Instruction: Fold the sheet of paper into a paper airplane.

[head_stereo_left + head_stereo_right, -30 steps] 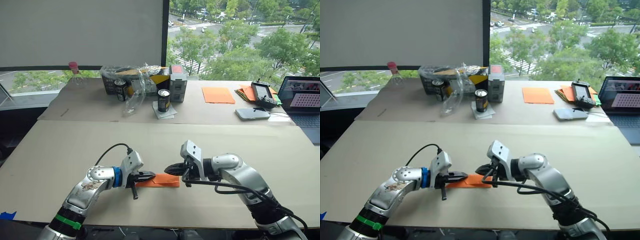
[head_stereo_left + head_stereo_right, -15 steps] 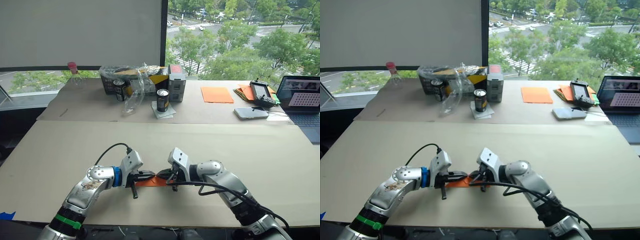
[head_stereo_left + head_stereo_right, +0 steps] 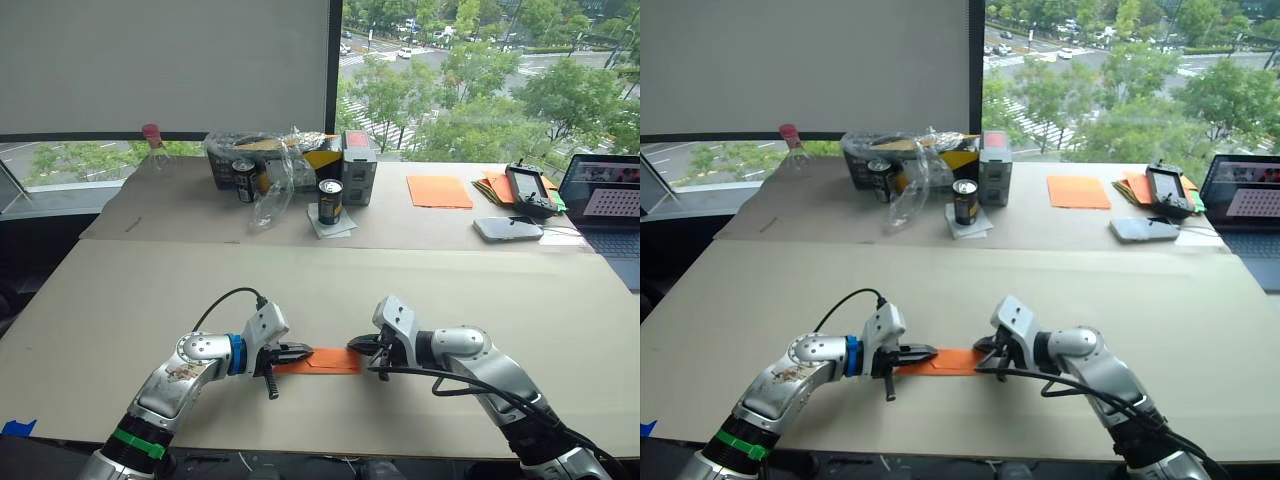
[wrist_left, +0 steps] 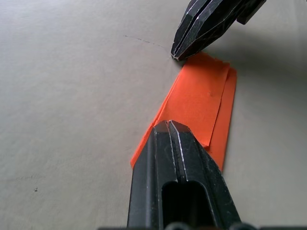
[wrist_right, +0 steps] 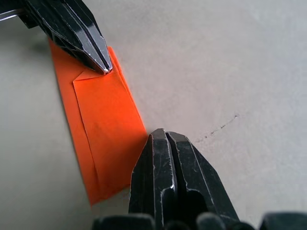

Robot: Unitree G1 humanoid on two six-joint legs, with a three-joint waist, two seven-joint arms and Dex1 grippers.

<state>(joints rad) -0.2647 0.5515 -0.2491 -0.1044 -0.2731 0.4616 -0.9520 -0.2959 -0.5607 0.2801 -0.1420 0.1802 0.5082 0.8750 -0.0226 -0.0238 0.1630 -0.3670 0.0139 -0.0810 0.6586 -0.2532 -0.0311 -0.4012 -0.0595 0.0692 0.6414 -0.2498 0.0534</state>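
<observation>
The sheet of paper [image 3: 326, 360] lies flat on the near table, folded into a narrow orange wedge with layered flaps [image 4: 201, 96], the paper airplane shape. My left gripper [image 3: 301, 352] is shut, its tip resting on the paper's left end [image 5: 91, 81]. My right gripper [image 3: 356, 346] is also shut. Its tip sits on the table at the paper's right end, touching the far corner [image 4: 175, 56]. Neither gripper has the paper between its fingers.
On the far table stand two cans [image 3: 329, 200], a crumpled plastic bag [image 3: 272, 185], a dark box [image 3: 357, 166] and a bottle [image 3: 152, 148]. A smooth orange sheet [image 3: 438, 191], a paper pile [image 3: 493, 184], a controller [image 3: 525, 188] and a laptop [image 3: 605, 196] lie back right.
My right gripper slid left along the paper toward the left gripper, then drew back to the paper's right end. The left gripper stayed on the left end.
</observation>
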